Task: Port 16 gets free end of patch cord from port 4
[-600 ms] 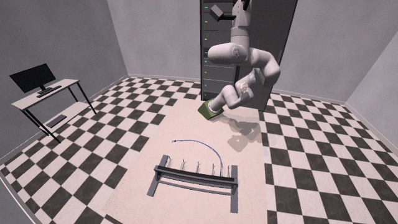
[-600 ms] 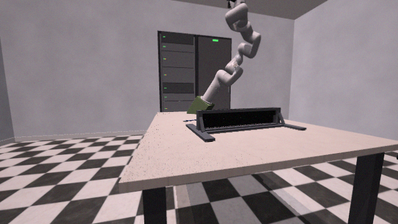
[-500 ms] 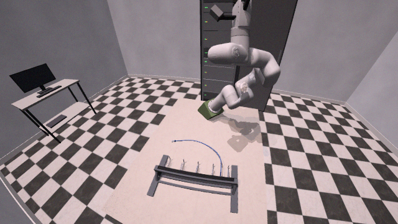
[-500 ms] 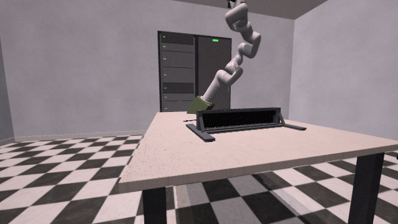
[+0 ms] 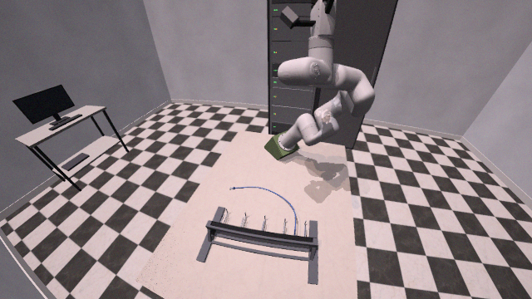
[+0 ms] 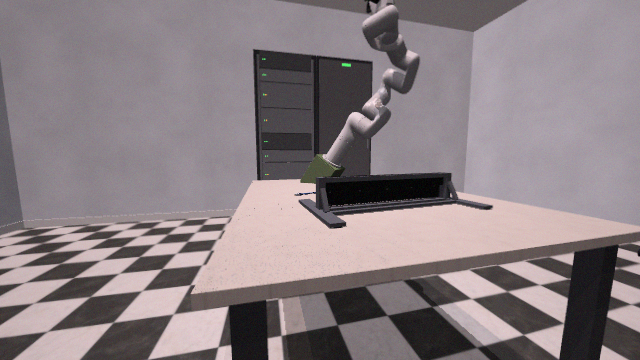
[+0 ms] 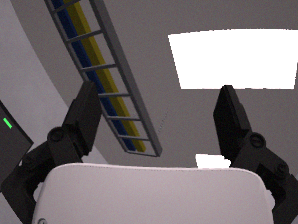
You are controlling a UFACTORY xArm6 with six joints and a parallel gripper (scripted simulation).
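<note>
No lettering was legible to me in any view; the white number plates on the rack (image 5: 261,237) could not be made out. From the top camera I saw the blue patch cord (image 5: 278,195) arc from the rack's right side across the tabletop (image 5: 249,274) to its free end (image 5: 233,188), lying well apart from the rack, toward the arm's green base (image 5: 281,147). The exterior camera showed only the rack's dark front face (image 6: 382,190) and a sliver of cord. The arm (image 5: 328,79) stood folded high above its base, wrist turned upward. My wrist camera caught the gripper (image 7: 160,119) spread fully wide, gripping nothing, aimed at a ceiling cable tray (image 7: 100,63) and light panel (image 7: 233,59).
</note>
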